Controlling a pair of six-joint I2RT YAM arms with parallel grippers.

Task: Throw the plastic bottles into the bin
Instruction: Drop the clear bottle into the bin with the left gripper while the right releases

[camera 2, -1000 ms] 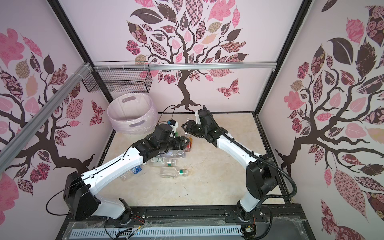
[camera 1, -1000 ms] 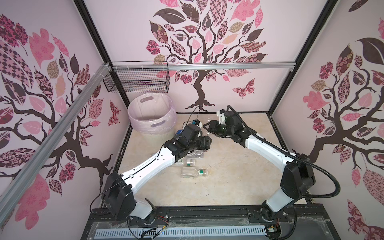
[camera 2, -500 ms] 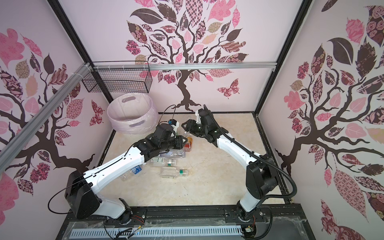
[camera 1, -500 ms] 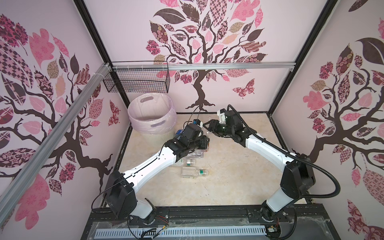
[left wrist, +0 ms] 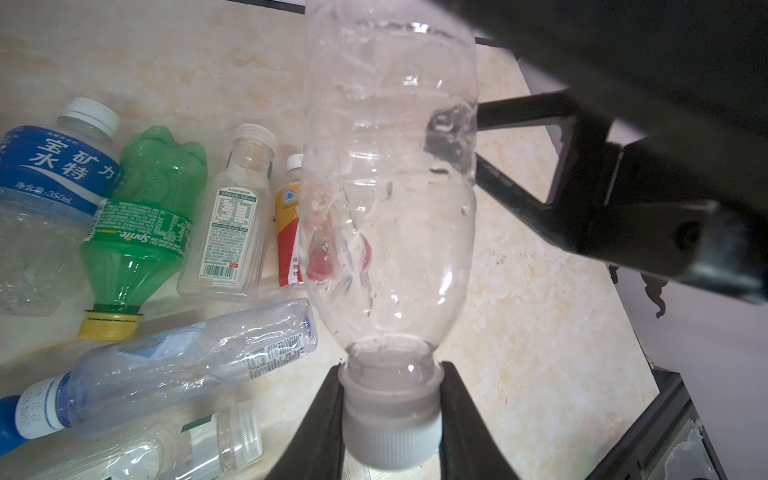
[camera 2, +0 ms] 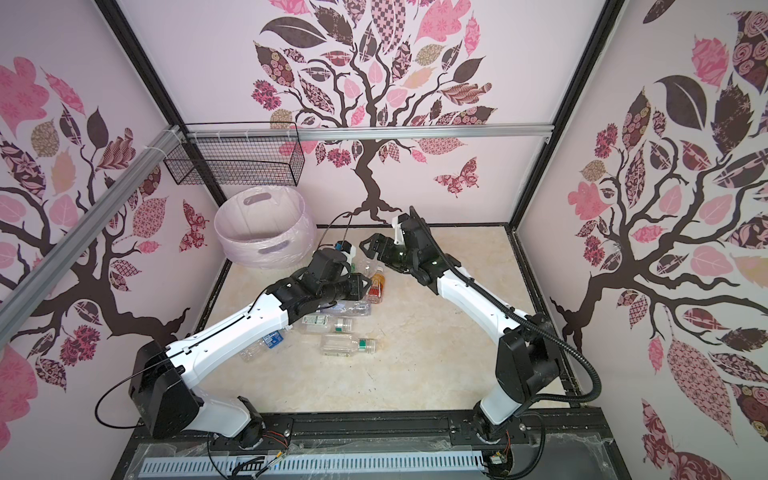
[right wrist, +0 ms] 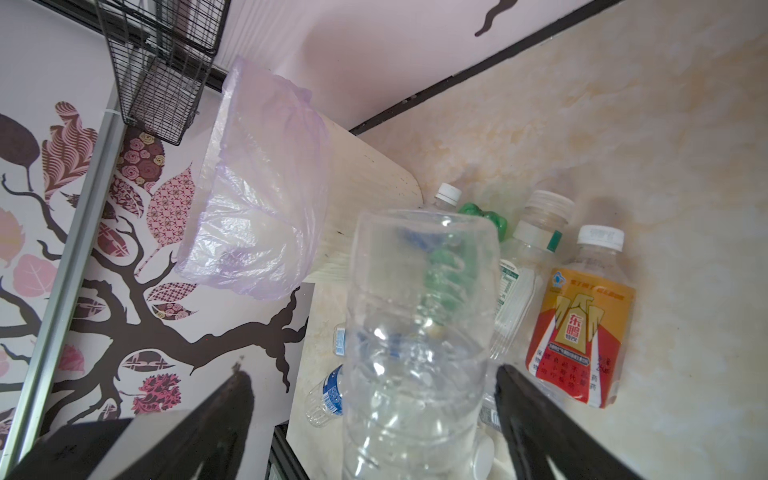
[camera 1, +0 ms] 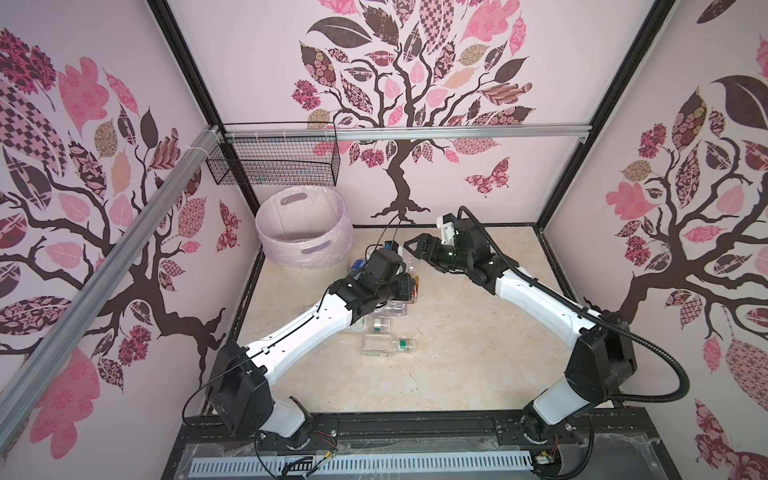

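The plastic bottles lie in a bunch on the bench in both top views, close to the bin in the far corner on the left arm's side. One clear bottle is held up between the two hands. The left hand is clamped on it, and the right hand is spread wide beside it. No bottle shows inside the bin, but its bottom is partly hidden. A thin liner folds over its rim. A wire basket hangs on the wall above, and I see no bottle in it. In the left wrist view the left hand squeezes the white cap, so the whole bottle sticks out in front. A green bottle and an orange-red bottle lie on the bench below. In the right wrist view the right hand has its fingers apart on each side of the clear bottle, not pinching it. I think the left hand carries it because that arm is nearer the bin.
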